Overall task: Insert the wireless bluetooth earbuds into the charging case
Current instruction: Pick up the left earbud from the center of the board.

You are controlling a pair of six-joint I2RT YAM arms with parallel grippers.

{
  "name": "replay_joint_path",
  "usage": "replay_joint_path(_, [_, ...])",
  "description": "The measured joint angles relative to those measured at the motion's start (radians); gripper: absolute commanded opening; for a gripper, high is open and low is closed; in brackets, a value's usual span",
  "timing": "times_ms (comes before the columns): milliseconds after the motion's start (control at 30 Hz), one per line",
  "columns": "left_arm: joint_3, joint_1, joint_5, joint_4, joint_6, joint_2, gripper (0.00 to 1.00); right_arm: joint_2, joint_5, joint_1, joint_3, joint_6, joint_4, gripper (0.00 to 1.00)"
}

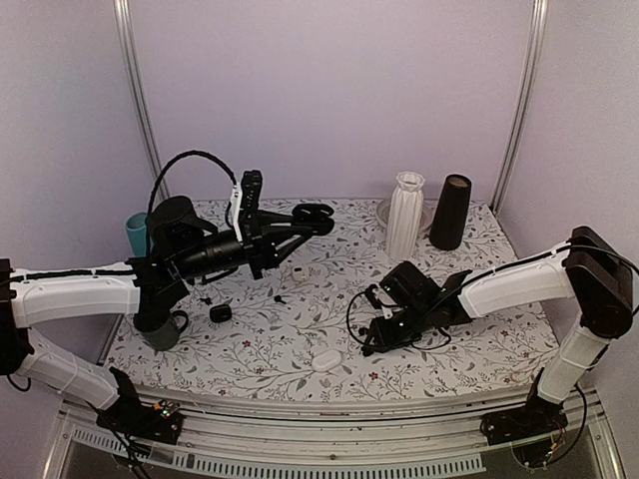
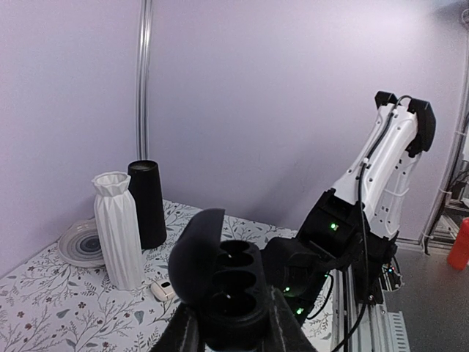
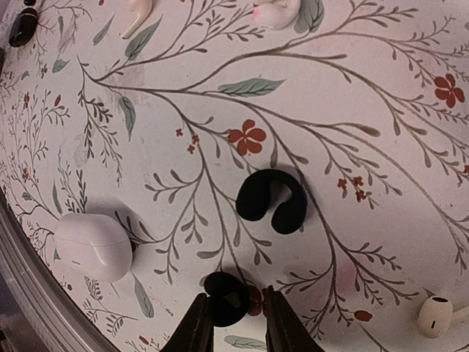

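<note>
At left, raised above the floral desk [image 1: 270, 344], the left end effector [image 2: 236, 328] is clamped on the base of the black charging case [image 2: 233, 290]. The case stands open, its lid [image 2: 194, 253] swung to one side and a row of round wells exposed. In the overhead view it is held well clear of the surface.

At right, low over the desk, the right end effector [image 3: 236, 301] brackets the nearer black earbud [image 3: 223, 301], which lies on the surface. One finger [image 3: 198, 323] touches it and a sliver of desk shows beside the other. The grip is not yet complete.

A second black earbud [image 3: 270, 202], C-shaped, lies just beyond the first and apart from it. A closed white case [image 3: 94, 246] rests nearby toward the desk's front edge, and white earbuds [image 3: 438, 315] lie scattered farther off.

At the back of the desk a ribbed white vase [image 1: 404, 215] and a black cylinder [image 1: 449, 212] stand side by side next to a plate [image 2: 77, 244]. A teal cup [image 1: 137, 235] and a dark mug [image 1: 165, 329] stand at the left edge.
</note>
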Motion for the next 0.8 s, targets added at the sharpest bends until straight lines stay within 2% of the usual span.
replay_joint_path(800, [0.0, 0.0, -0.006, -0.019, 0.0, 0.0, 0.0, 0.058, 0.124, 0.078, 0.114, -0.002, -0.136, 0.23])
